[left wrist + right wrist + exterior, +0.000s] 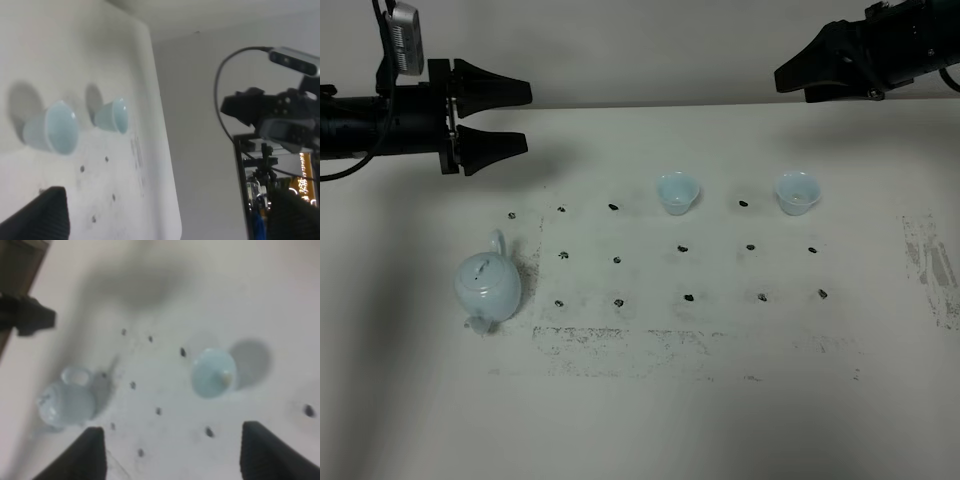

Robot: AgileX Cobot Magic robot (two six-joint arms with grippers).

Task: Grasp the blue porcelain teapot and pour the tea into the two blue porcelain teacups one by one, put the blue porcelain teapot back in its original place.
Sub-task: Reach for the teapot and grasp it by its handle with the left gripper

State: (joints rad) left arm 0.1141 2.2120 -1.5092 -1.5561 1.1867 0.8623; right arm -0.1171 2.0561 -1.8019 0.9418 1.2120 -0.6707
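The blue porcelain teapot (488,285) stood upright on the left side of the white table (720,420), lid on, its loop handle turned toward the far edge and its short spout toward the near edge. Nothing touched it. The two blue porcelain teacups (677,192) (797,192) stood upright and well apart from each other in a row farther back, to the right of the teapot; whether they held anything I could not tell. Small black marks (688,297) dotted the tabletop in a loose grid between the teapot and the cups, and grey scuffing (932,268) showed near the right edge.

My left gripper (525,120) hung in the air above the far left of the table, beyond the teapot, its two black fingers (492,145) spread wide and grasping nothing. My right gripper (792,85) hung above the far right, past the right-hand cup, fingers likewise parted and bare (its wrist camera showed both tips wide apart, with the teapot and one cup blurred below).
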